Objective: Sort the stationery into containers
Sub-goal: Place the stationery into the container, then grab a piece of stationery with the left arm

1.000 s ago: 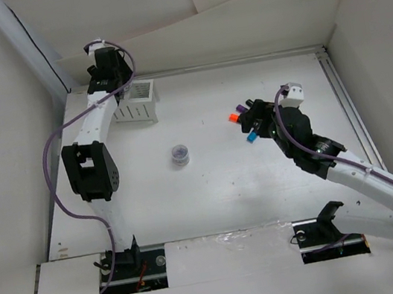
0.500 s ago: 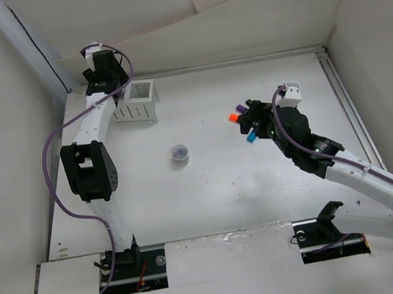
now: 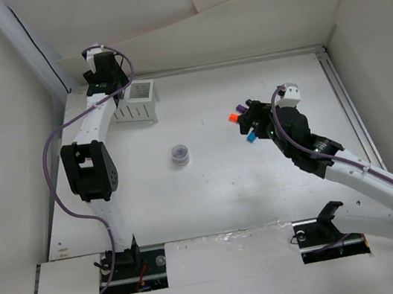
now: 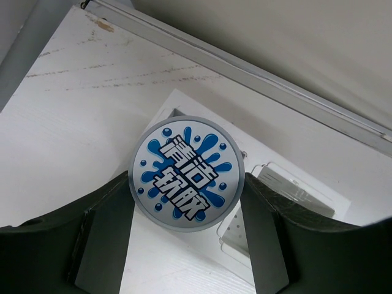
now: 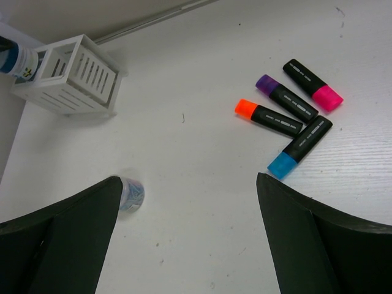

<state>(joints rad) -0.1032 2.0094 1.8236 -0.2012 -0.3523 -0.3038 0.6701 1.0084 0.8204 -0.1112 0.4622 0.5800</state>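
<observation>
We'd call the desk [image 4: 73,104] painted wood, matt white with faint grain and scuffs. The blue-and-white tub [image 4: 187,165] has a smooth glossy printed face. The organiser [image 5: 73,76] looks like smooth white plastic, the rail [image 4: 245,64] dull grey metal. The markers [image 5: 288,101] are matt black plastic with shinier coloured caps, and the left gripper [image 4: 187,180] looks matt dark plastic

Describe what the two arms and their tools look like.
The left arm and right arm share one build: white tubular links, boxy black joint housings, and a purple cable looping loosely alongside. Each wrist carries a small white block. The left tool and right tool each have two broad, matte dark fingers tapering to blunt tips.
</observation>
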